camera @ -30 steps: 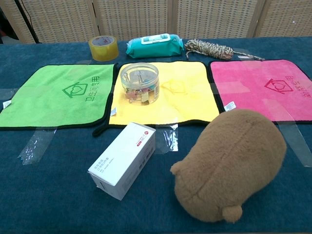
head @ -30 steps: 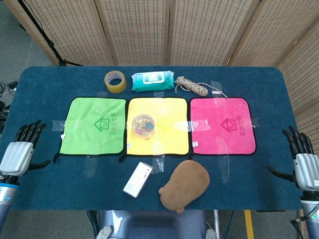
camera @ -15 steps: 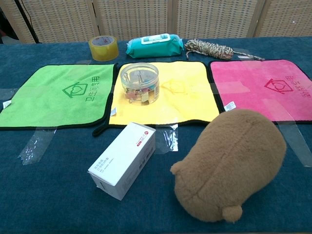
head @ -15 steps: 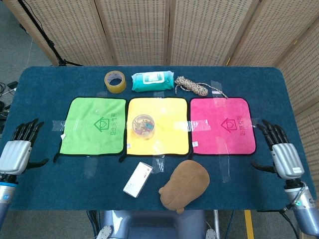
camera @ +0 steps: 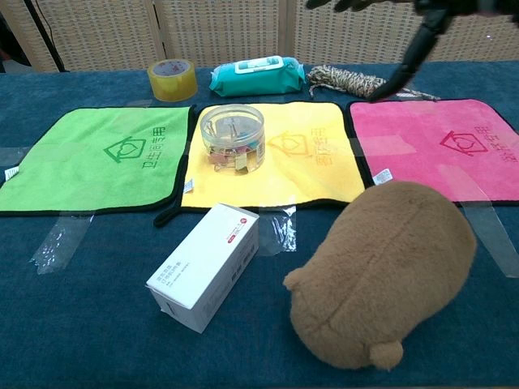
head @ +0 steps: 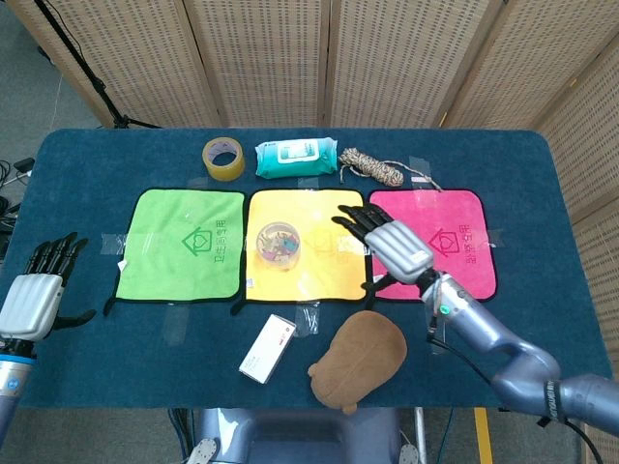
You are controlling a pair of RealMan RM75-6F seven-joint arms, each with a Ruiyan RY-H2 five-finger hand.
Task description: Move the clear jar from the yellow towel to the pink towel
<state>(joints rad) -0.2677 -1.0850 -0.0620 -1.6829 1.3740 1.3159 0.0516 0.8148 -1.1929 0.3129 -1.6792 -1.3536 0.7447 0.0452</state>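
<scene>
- In the chest view my right hand (head: 391,247) is cut off at the top edge; I see only dark fingertips and the dark thumb, so its pose reads from the head view alone.
- My left hand (head: 34,295) does not appear in the chest view; in the head view it sits at the bench's left edge, its fingers (head: 53,254) apart and holding nothing.
- The clear jar (head: 277,244) stands upright on the left half of the yellow towel (head: 329,266); the coloured bits inside are too small to name.
- The right hand hangs over the seam between the yellow towel and the pink towel (head: 455,227), fingers spread, pointing far-left, holding nothing, well apart from the jar. It is well above the cloth.
- The pink towel's printed surface is bare, though my forearm crosses its near edge right of the middle.
- Near the towels lie a white box (camera: 207,265) and a brown plush toy (camera: 384,271); the plush just overlaps the pink towel's near edge in the chest view.
- Far of the towels sit a tape roll (head: 223,159), a teal wipes pack (head: 296,158) and a twine bundle (head: 371,167).
- The green towel (head: 179,244) lies left of the yellow.
- Since half a second ago the right hand has swung in from the bench's right edge; the left hand and jar are unmoved.
</scene>
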